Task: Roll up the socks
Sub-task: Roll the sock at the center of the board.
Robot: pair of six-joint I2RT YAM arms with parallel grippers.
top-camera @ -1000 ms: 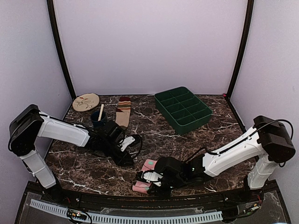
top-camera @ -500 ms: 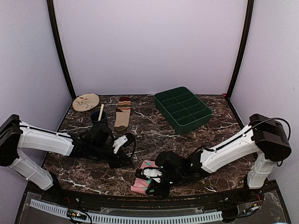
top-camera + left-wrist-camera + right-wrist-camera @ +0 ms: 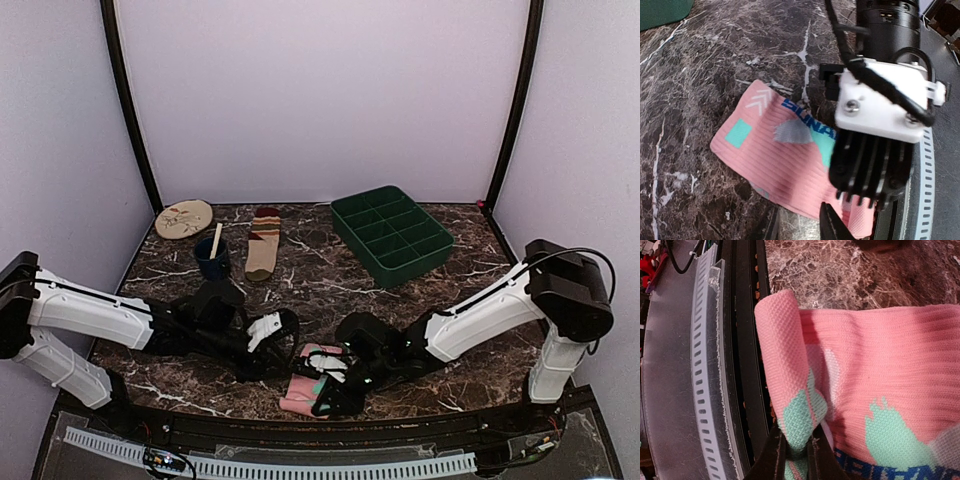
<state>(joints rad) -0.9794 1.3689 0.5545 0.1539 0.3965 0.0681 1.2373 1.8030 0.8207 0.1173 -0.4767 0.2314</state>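
The pink sock [image 3: 298, 395] with teal marks lies near the table's front edge, its near end folded up. My right gripper [image 3: 322, 390] is shut on that fold; the right wrist view shows both dark fingers pinching the teal patch of the sock [image 3: 790, 365] at the gripper [image 3: 796, 449]. My left gripper [image 3: 278, 345] hovers low just left of the sock, jaws apart. In the left wrist view it [image 3: 801, 227] holds nothing and the sock [image 3: 775, 150] lies just beyond its tips. The tan striped sock [image 3: 263, 243] lies flat at the back left.
A green divided tray [image 3: 392, 235] stands at the back right. A beige patterned plate [image 3: 184, 217] and a dark blue cup [image 3: 211, 259] with a stick sit at the back left. The black table rim and slotted rail [image 3: 705, 390] run right beside the sock's fold.
My left arm has dropped low and slid right toward the pink sock. The right gripper has shifted slightly towards the front edge with the sock's fold still pinched.
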